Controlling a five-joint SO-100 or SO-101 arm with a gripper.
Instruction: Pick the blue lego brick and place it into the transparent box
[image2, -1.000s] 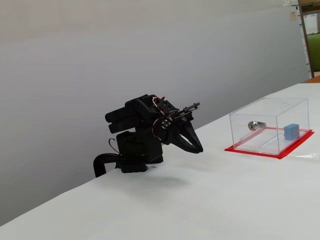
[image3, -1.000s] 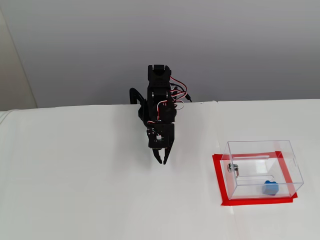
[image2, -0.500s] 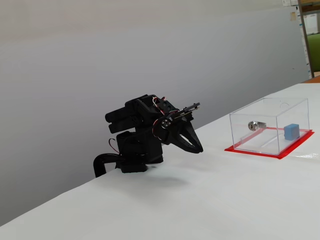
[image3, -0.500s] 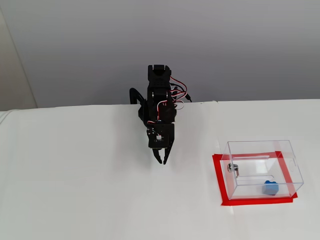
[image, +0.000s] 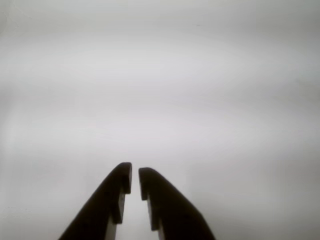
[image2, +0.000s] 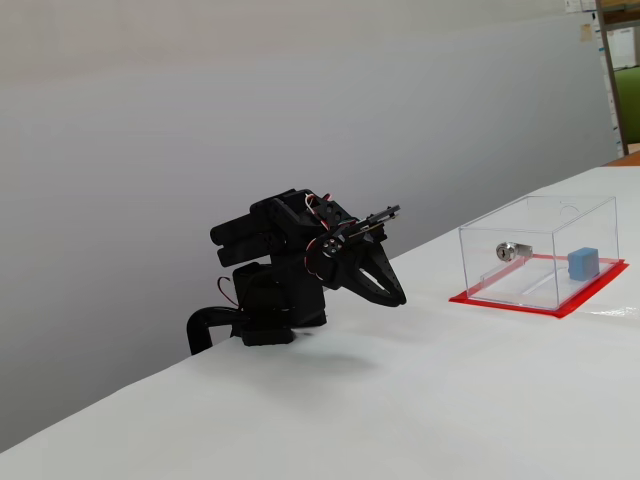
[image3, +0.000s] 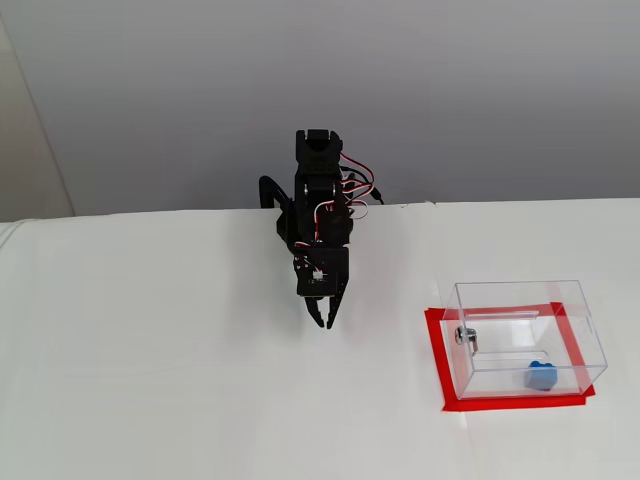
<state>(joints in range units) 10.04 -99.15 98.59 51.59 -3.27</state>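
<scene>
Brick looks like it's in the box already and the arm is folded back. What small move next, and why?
Probably none beyond holding the rest pose. The blue brick lies inside the clear box, near its silver lock part. The hand is nearly shut with nothing between its fingers, and sits apart from the box over bare white table. The job looks done.

Even diffuse light, soft faint shadows; wrist view hazy, washed out; fixed views sharp.
</scene>
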